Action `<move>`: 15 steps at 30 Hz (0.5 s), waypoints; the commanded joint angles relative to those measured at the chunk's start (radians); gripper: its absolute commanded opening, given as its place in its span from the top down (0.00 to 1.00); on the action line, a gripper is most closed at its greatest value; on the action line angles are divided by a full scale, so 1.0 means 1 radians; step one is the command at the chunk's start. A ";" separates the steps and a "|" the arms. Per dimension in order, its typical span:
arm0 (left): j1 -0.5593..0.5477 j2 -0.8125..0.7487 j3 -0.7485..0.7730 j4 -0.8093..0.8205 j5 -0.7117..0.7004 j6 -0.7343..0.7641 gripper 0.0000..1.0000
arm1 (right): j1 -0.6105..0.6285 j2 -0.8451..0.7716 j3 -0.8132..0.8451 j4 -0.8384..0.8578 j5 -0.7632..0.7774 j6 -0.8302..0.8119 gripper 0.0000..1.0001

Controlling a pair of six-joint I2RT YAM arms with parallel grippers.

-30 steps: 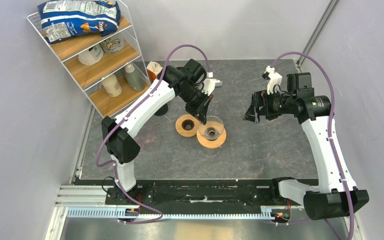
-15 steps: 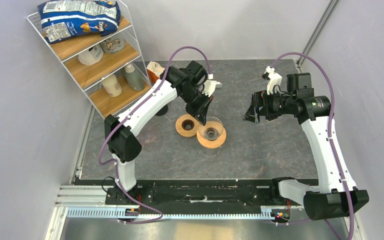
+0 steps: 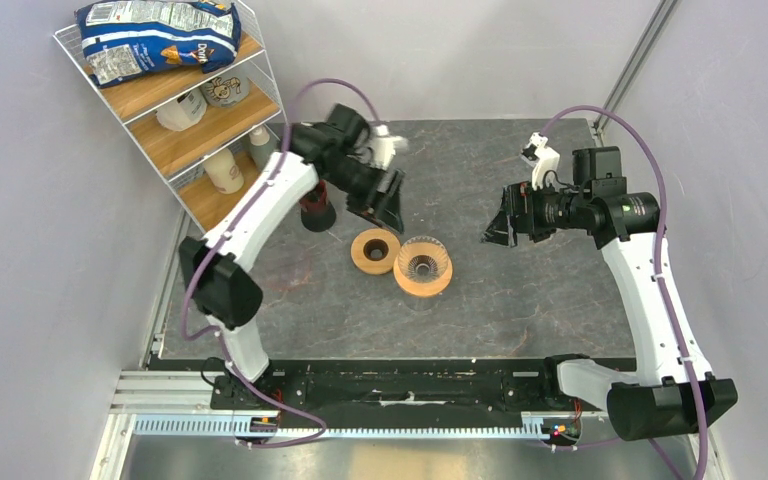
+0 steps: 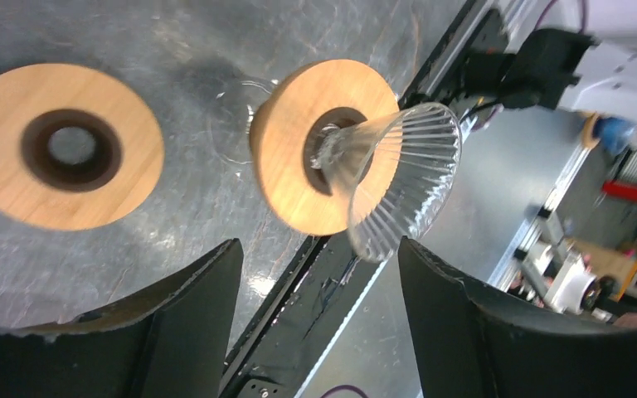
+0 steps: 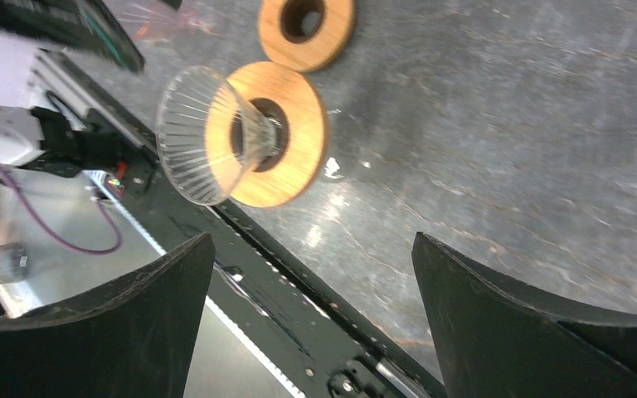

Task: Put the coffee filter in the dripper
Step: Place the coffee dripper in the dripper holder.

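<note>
The dripper, a ribbed clear glass cone in a round wooden collar, stands upright mid-table. It also shows in the left wrist view and the right wrist view, and its cone holds no paper. The coffee filter is out of view. My left gripper hangs behind and left of the dripper, open, nothing between its fingers. My right gripper hovers to the dripper's right, open wide and empty.
A bare wooden ring lies flat against the dripper's left side. A dark cup stands under the left arm. A wire shelf rack with a chips bag and bottles fills the back left corner.
My left gripper was shut at the dripper's rim; it has opened and swung back and to the left, away from the dripper. The right arm has barely moved.
</note>
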 commanded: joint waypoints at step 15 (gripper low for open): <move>0.077 -0.251 -0.392 0.312 0.245 -0.133 0.40 | 0.185 0.142 -0.130 0.220 -0.149 0.173 0.30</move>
